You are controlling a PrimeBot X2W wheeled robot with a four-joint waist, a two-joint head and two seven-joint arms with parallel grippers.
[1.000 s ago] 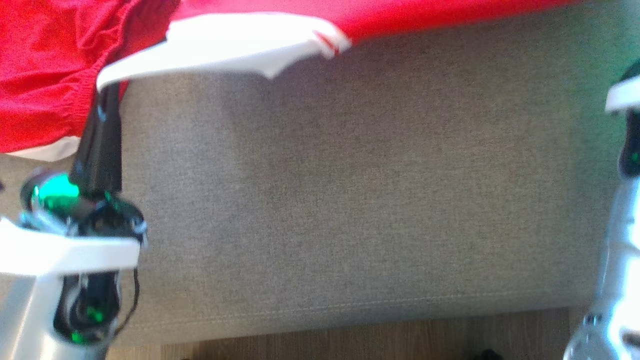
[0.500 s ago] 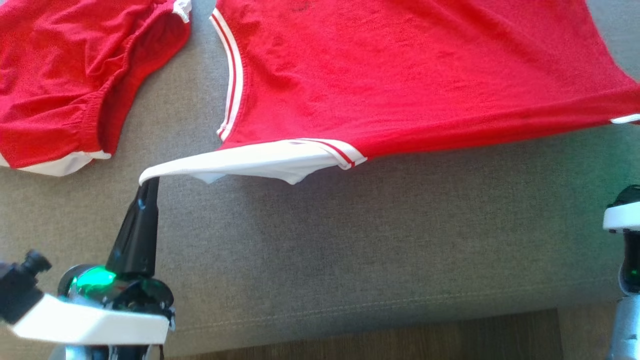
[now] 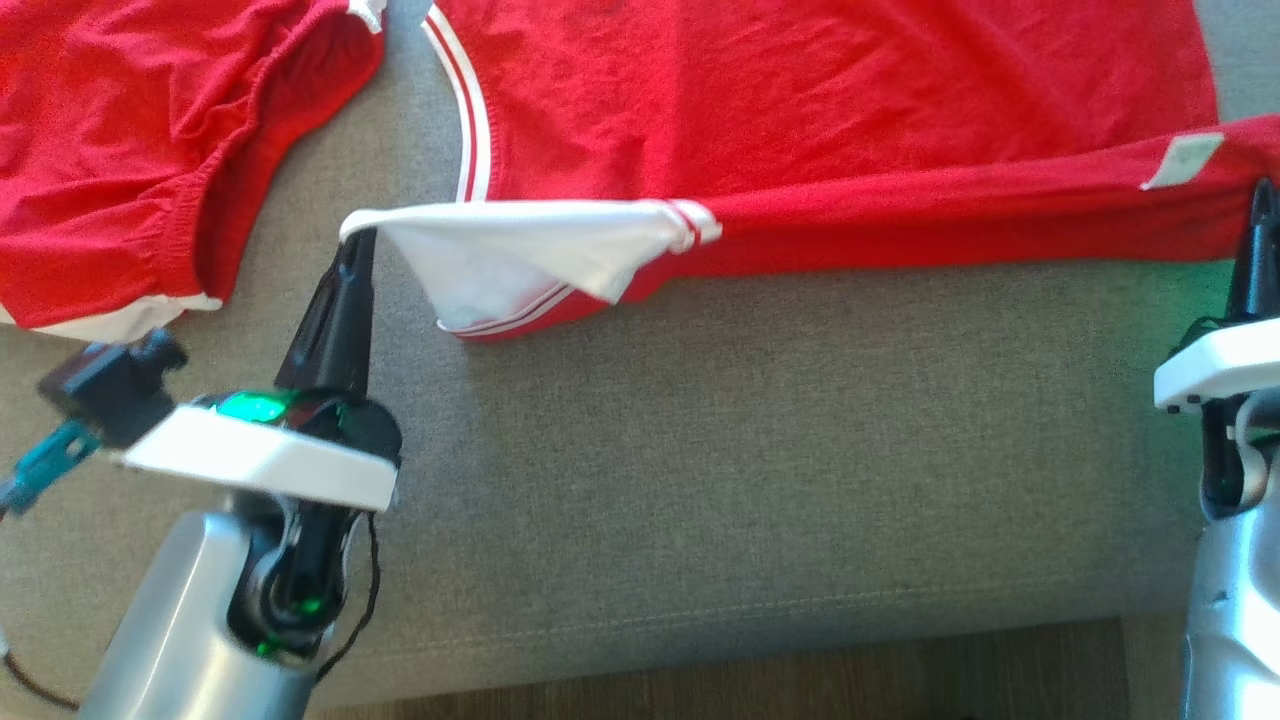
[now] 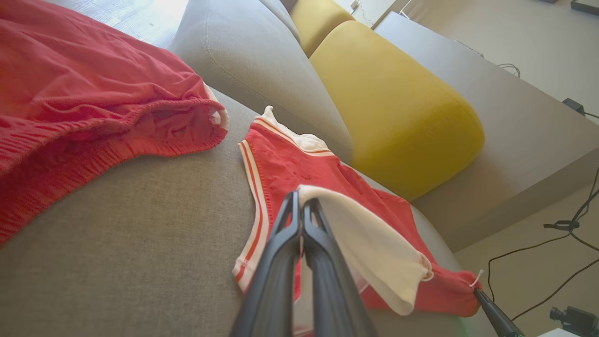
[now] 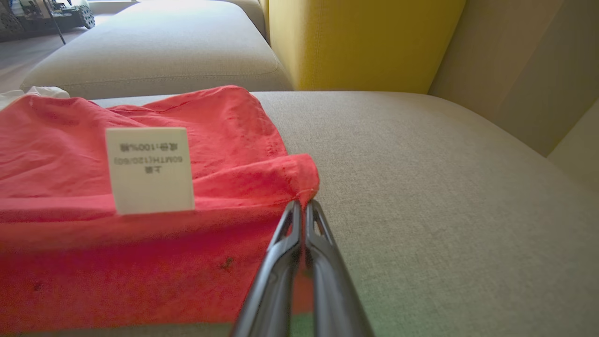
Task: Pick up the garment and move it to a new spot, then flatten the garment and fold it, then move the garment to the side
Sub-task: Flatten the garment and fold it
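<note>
The left fingers (image 3: pixel 357 243) at nine o'clock and right fingers (image 3: pixel 1264 195) at three pinched the garment (image 3: pixel 800 100), its label (image 5: pixel 149 169) legible from the right wrist.

Red garment (image 3: pixel 800 90) with white trim, spread on grey sofa cushion (image 3: pixel 750 450), its near edge lifted and turned back so that a white label (image 3: pixel 1182 160) shows. Left gripper (image 3: pixel 355 242) pinched on the white sleeve corner; right gripper (image 3: pixel 1263 195) pinched on the red hem at far right. Second red garment (image 3: pixel 120 150) lying apart at upper left; strip of wood floor (image 3: pixel 800 685) along the bottom.
</note>
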